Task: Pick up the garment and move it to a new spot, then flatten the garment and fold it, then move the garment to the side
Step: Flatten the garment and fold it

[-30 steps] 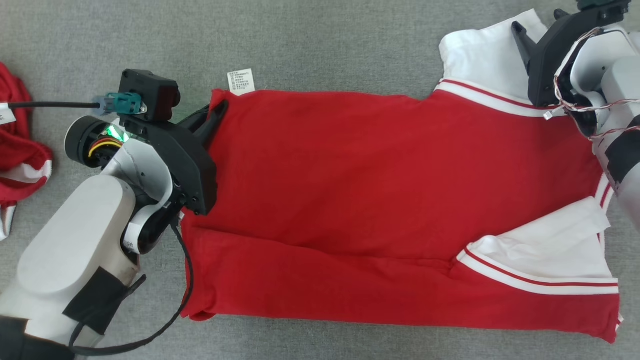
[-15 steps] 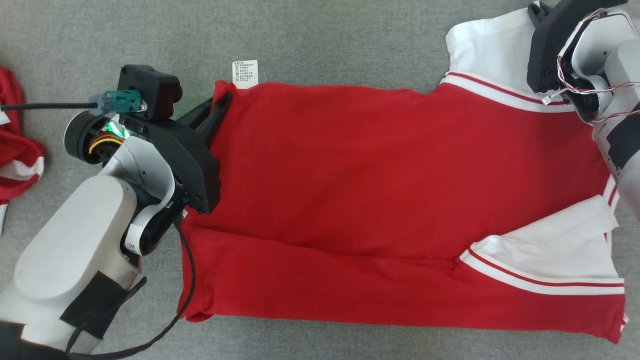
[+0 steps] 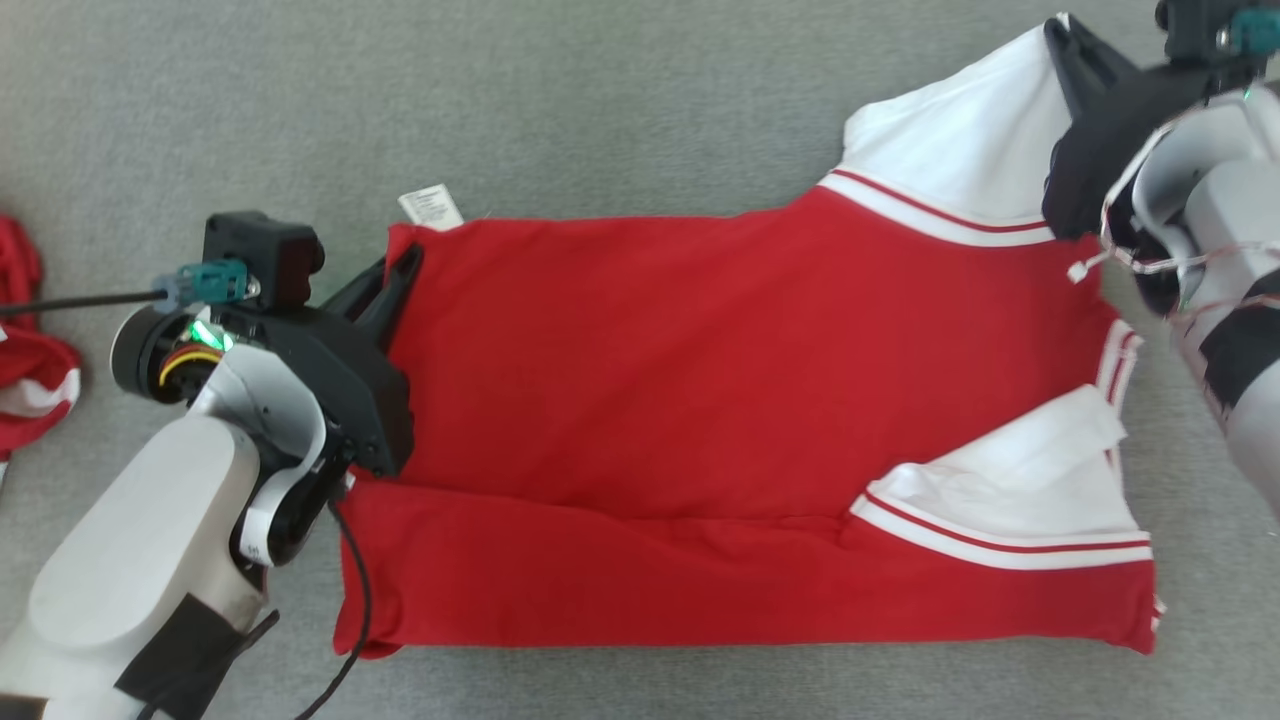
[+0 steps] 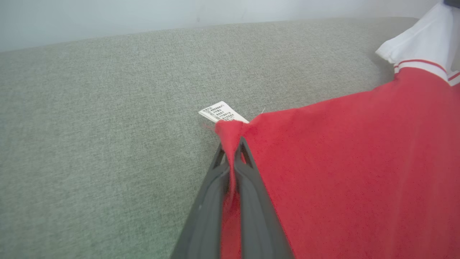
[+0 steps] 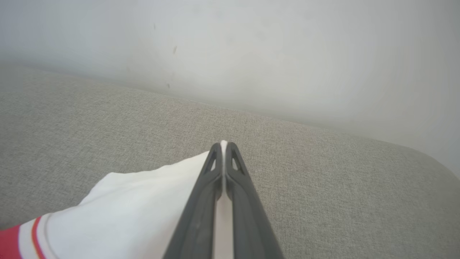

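Garment (image 3: 700,400) — red body, white sleeves | spread out | near edge folded over

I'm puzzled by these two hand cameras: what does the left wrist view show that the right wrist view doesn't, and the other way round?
Left wrist view's extra: the left gripper, shut on a corner of the red cloth garment, with a small white printed care label beside that corner. Right wrist view's extra: a close look at the right gripper, shut on the edge of the garment's white sleeve. Shared: the grey woven fabric surface, the pale wall behind it, and the white sleeve with its red stripes.
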Motion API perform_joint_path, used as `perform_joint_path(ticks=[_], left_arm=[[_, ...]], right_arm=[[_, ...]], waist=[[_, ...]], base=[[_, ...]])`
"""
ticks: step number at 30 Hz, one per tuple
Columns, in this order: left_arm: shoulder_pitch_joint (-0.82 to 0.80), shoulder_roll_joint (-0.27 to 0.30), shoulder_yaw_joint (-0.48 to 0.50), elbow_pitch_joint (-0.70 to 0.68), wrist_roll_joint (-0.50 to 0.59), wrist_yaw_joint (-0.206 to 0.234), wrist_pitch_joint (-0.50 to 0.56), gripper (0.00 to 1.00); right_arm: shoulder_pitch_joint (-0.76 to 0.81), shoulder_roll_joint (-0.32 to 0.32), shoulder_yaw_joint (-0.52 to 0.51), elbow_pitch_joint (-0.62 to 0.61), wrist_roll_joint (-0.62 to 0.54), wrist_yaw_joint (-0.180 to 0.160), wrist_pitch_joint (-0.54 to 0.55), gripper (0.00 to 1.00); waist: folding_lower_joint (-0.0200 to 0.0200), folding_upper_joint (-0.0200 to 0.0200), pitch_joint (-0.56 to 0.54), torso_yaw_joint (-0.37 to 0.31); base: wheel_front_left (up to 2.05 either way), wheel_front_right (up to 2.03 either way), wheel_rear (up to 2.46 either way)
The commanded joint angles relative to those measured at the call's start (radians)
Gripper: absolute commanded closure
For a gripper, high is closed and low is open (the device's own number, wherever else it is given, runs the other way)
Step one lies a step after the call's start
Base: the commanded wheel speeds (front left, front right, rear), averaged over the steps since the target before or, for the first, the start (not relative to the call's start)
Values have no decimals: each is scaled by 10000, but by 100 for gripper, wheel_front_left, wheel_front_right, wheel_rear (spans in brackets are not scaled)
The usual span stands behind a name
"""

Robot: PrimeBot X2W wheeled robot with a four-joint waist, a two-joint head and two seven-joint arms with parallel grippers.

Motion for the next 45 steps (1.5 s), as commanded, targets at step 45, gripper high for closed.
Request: perform_joint_path(ticks=[45], left_arm=[[4079, -514, 33, -452, 580, 1661, -4295, 100]], right_arm=[[12287, 432, -6605, -10228, -1675, -25, -1247, 100]], waist=[[1, 0, -2235, -153]], base=[[0, 0, 0]])
